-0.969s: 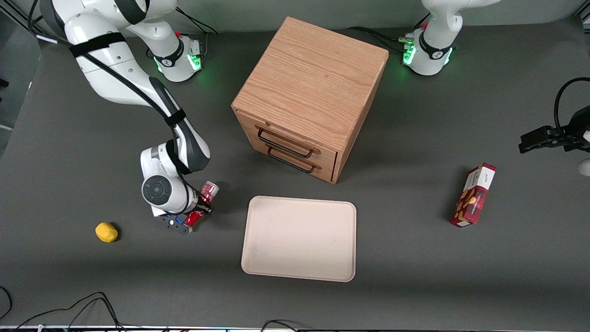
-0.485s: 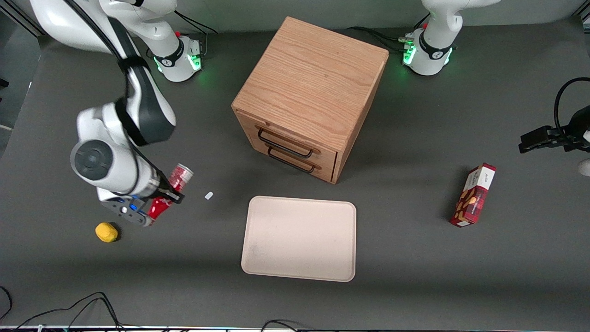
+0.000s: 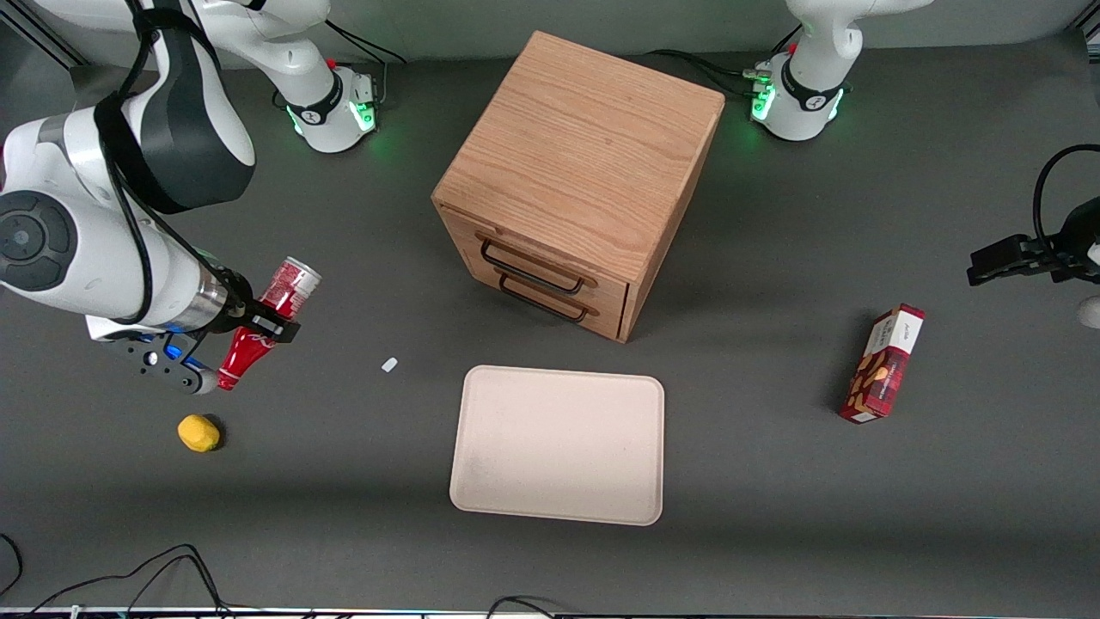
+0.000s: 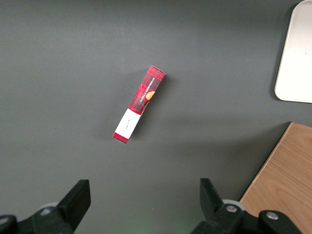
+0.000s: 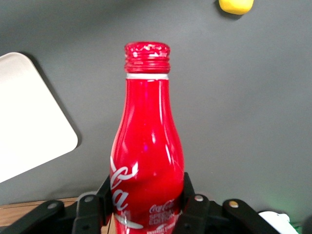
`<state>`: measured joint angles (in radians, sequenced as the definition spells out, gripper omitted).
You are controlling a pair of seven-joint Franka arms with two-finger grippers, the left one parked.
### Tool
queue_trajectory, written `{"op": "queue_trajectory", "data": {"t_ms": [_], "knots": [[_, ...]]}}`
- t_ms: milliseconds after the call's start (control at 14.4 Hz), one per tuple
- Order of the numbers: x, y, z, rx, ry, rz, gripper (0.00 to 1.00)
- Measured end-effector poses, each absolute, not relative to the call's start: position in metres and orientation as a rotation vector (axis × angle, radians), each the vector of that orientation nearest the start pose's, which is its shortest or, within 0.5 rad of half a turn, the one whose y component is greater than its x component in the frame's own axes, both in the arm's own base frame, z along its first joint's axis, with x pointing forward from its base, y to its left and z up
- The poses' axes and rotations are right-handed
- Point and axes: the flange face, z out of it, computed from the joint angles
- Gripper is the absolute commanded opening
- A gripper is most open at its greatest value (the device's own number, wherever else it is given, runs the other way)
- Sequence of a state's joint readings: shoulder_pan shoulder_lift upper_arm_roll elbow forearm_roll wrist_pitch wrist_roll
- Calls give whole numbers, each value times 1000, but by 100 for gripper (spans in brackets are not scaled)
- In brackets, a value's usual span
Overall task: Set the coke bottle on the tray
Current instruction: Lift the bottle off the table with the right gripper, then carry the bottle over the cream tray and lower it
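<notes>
While airborne, tool (image 3: 258, 329) clamps glossy contoured coke bottle (image 3: 265, 319).

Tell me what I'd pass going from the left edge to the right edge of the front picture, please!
Tool holding the coke bottle in the air → little white scrap → tray → red snack box. The yellow lump and the wooden drawer cabinet overlap others sideways, so they are left out.

**Around my workspace**

A wooden cabinet (image 3: 577, 176) with two black-handled drawers (image 3: 537, 279) stands on my dark table (image 3: 773, 516). A red snack box (image 3: 883, 363) lies toward the parked arm's end. Toward my end sits a small yellow lump (image 3: 198, 432), and a tiny white scrap (image 3: 389, 364) rests nearer the cabinet.
</notes>
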<state>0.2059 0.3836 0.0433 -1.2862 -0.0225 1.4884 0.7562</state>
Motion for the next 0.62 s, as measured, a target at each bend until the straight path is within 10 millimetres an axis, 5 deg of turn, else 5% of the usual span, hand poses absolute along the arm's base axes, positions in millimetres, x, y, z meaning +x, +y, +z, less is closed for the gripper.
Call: {"op": "queue_trajectory", "data": {"t_ms": [208,415,623], "knots": [[664,186,484,-3125,751,259,0],[702,241,404,-3109,655,170,0],[719,294,319,-3066,565,38,0]]}}
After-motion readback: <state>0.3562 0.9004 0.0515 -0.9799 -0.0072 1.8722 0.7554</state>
